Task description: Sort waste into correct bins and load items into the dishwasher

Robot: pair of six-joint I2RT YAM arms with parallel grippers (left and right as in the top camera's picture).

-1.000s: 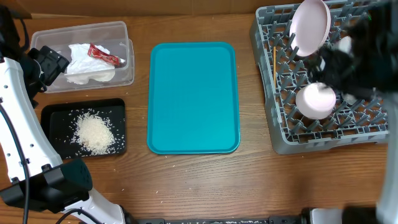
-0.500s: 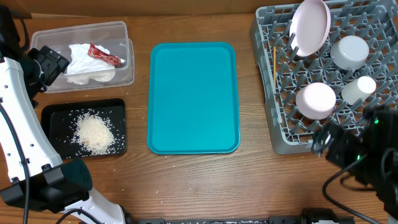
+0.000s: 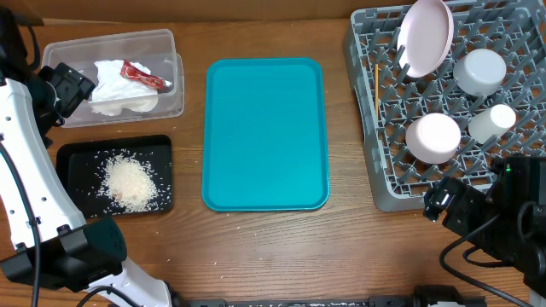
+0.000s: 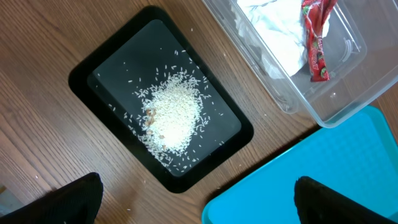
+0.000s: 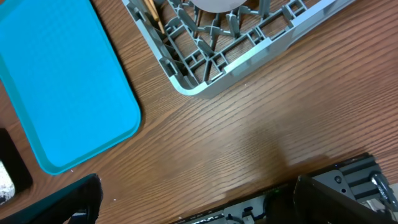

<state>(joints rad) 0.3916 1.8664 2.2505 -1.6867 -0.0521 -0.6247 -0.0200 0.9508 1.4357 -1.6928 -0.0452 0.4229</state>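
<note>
Reading overhead first: clear tub (image 3: 175,94) sits far left on the desk (image 3: 256,247), with the crumpled napkin (image 3: 115,89) and the red-and-white wrapper (image 3: 142,77) inside it. Black tray (image 3: 72,153) is just in front of the tub and holds the rice (image 3: 130,181), heaped, with stray grains around the heap. Teal tray (image 3: 264,132) lies mid-desk, between the bins and the grey rack (image 3: 386,183) on the right. In the rack: plate (image 3: 426,36) on edge at the far side, chopsticks (image 3: 376,85) along the left column, bowl (image 3: 432,136) bottom-up near the front, cup (image 3: 492,122) just right of it, another pale round piece (image 3: 480,71) bottom-up behind. Right arm (image 3: 503,226) sits low off the rack's near corner, left arm (image 3: 26,170) along the desk's left edge beside the tub. Left wrist view: left hand (image 4: 199,205) spread wide, holding nothing, above the black tray, tub corner and teal tray corner. Right wrist view: right hand (image 5: 199,199) also wide open, unloaded, over the wood between the teal tray's corner and the rack's front corner.
</note>
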